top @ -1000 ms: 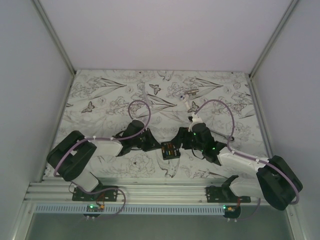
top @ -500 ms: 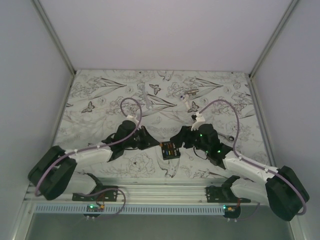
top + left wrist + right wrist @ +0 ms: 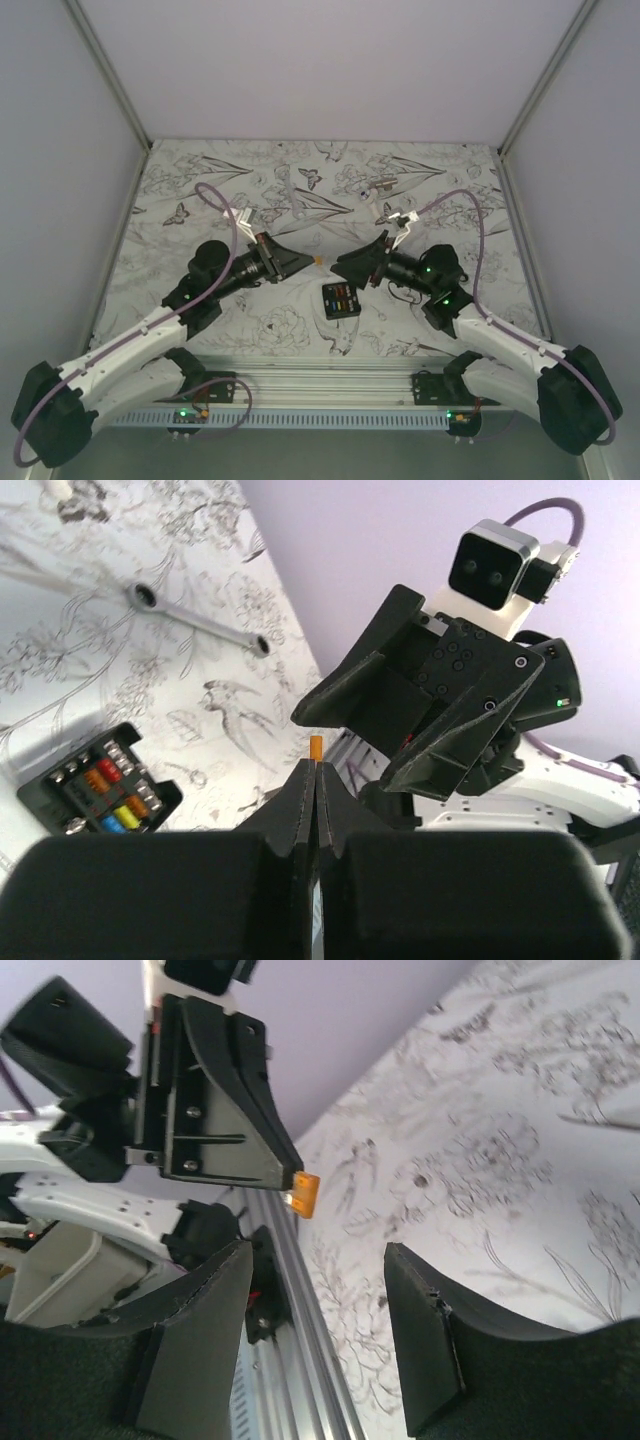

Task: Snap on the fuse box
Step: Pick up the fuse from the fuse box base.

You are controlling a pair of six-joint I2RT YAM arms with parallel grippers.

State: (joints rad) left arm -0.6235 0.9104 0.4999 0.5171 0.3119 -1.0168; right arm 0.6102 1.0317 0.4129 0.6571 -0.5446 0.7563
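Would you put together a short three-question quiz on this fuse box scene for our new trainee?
1. True or false: the fuse box lies on the table, gripped by neither arm.
2. What do the left arm's jaws pinch? A) a wrench B) an orange fuse C) a white part
3. Fill in: the right arm's jaws stand ____, with nothing between them.
Key: 1 true; 2 B; 3 open.

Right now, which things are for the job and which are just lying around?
For the job: fuse box, orange fuse pinched in the left fingers.
Just lying about: wrench, small white parts.
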